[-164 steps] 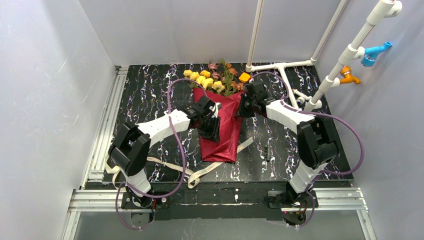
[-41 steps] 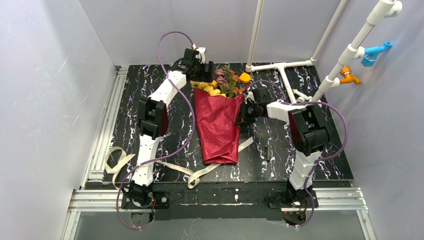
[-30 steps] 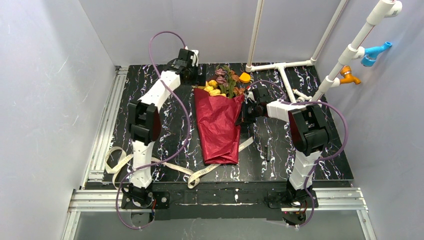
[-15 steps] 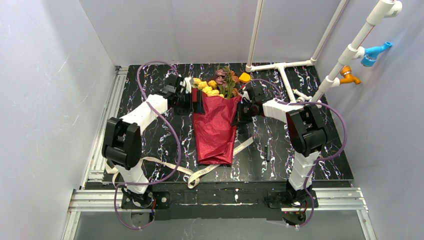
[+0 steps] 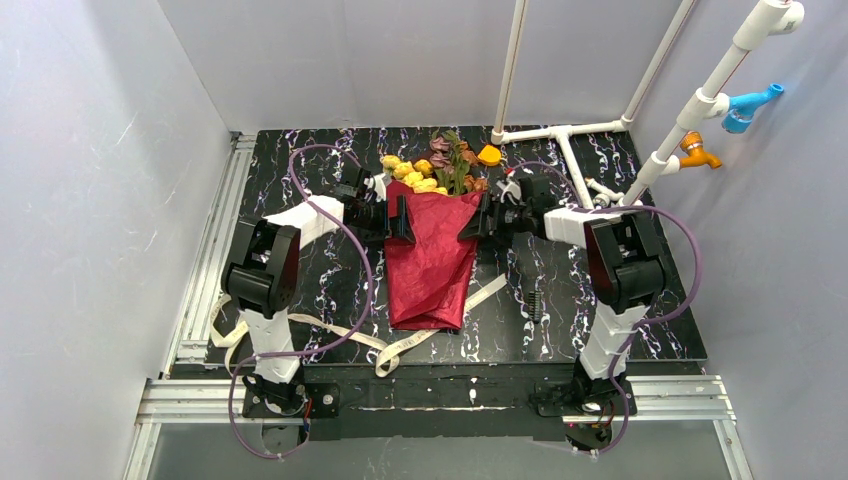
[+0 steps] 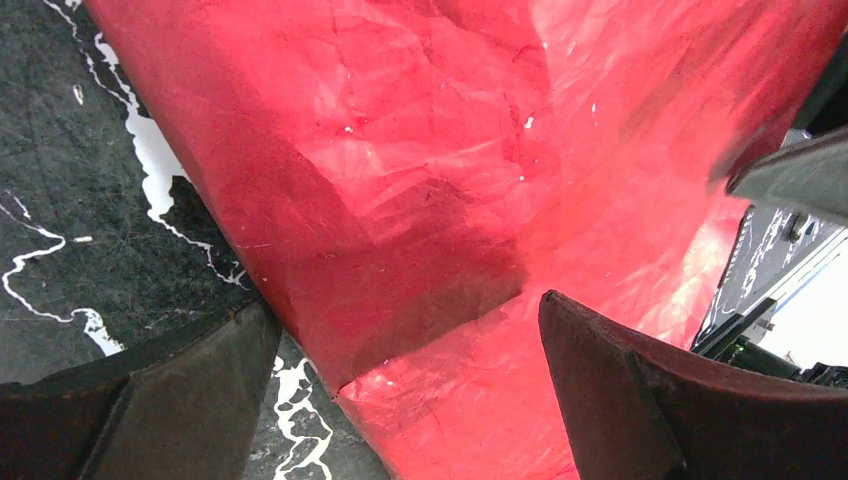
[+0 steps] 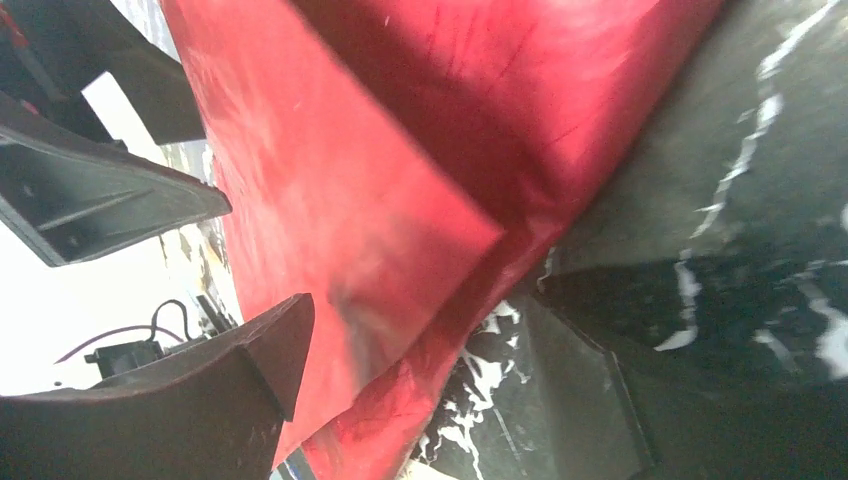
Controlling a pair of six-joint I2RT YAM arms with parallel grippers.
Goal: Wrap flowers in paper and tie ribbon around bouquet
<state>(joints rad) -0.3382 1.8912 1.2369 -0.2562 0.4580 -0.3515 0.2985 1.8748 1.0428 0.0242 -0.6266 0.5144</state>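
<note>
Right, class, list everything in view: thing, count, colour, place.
Crinkled paper cone: one, red, table centre.
Artificial flowers: one bunch, yellow and pink-brown, sticking out of cone's far end.
Fabric ribbon: one, beige, passing under cone's near tip.
Small cap-like piece: one, orange, right of blooms.
Plastic pipes: several, white, far right.
Marbled table: one, black.
Left fingers: two, black, open at cone's left edge.
Right fingers: two, black, open at cone's right edge.
</note>
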